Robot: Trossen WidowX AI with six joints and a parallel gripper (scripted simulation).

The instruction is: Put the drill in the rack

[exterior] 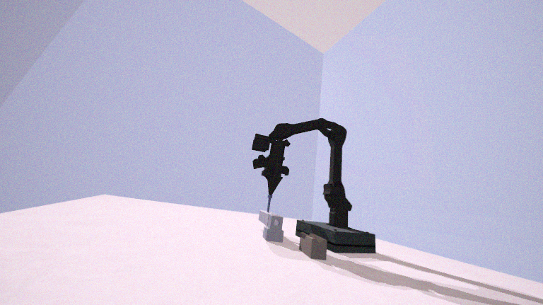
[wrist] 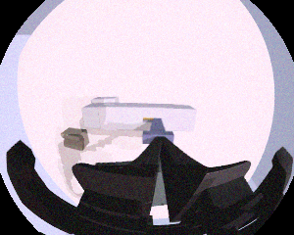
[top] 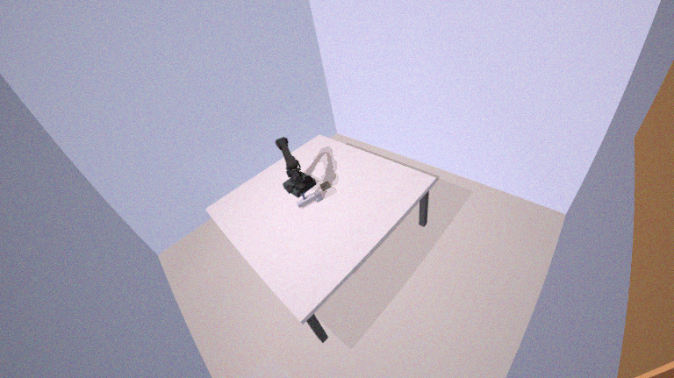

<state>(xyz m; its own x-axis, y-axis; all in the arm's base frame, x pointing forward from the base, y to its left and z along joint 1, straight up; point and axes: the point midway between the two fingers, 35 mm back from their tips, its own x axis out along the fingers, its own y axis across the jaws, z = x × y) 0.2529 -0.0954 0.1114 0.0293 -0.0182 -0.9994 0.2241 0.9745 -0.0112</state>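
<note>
A dark blue key (exterior: 269,204) (wrist: 158,133) with a wide head stands upright at the pale grey holder (exterior: 273,234) (wrist: 124,117) (top: 308,200). My gripper (exterior: 270,194) (wrist: 159,140) is shut and empty, pointing down, with its tips at the key's head; whether they touch it is too fine to tell. A small orange patch (wrist: 148,118) shows at the holder, beside the key's stem. I cannot make out the drill separately from the holder. The rack (exterior: 313,246) (wrist: 74,139) (top: 325,185) is a small brown-grey block with a grooved top.
The arm's dark base (top: 298,184) (exterior: 340,237) stands close behind the holder and the rack. The white table (top: 323,245) (exterior: 160,245) has its edges well away from these parts. Shadows of the arm fall around the rack.
</note>
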